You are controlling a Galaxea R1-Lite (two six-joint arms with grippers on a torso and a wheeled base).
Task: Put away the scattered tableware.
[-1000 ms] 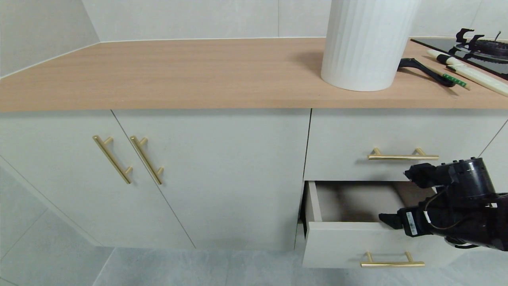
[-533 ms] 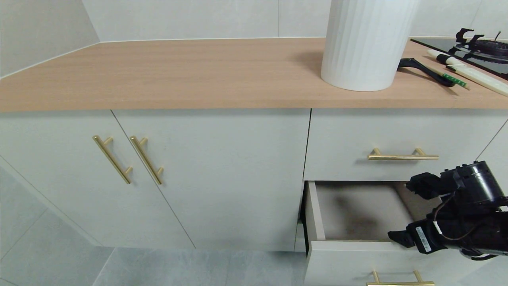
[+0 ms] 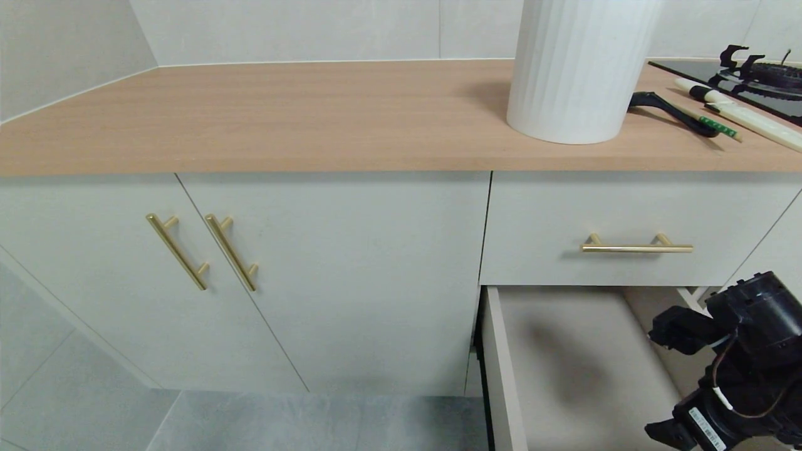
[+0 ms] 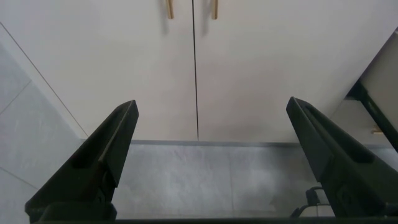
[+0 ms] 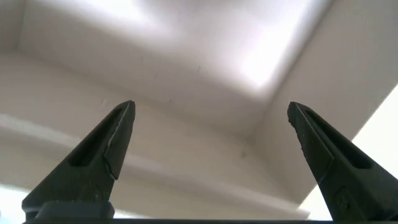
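- Low on the right, below the table (image 3: 282, 119), the right gripper (image 3: 655, 379) hangs over the right side of the open lower drawer (image 3: 498, 363).
- Its fingers (image 5: 102, 155) are spread wide with nothing between them. They point into the drawer's pale inside, and I cannot tell whether they touch it.
- The left gripper (image 4: 211, 103) faces the shut cabinet doors (image 4: 196, 68) and the grey floor (image 4: 205, 174). Its fingers (image 4: 99, 162) are also wide apart, holding and touching nothing.
- The tableware lies on the table at the far right: a black-handled utensil (image 3: 673, 113) just beside the white ribbed container (image 3: 573, 69), then a thin stick with a green band (image 3: 717, 125), then a cream-handled piece (image 3: 745, 119).
- The cream-handled piece lies near the stove (image 3: 761, 75).
- The upper drawer (image 3: 626, 213), with a gold bar handle (image 3: 636, 248), is shut directly above the open one.
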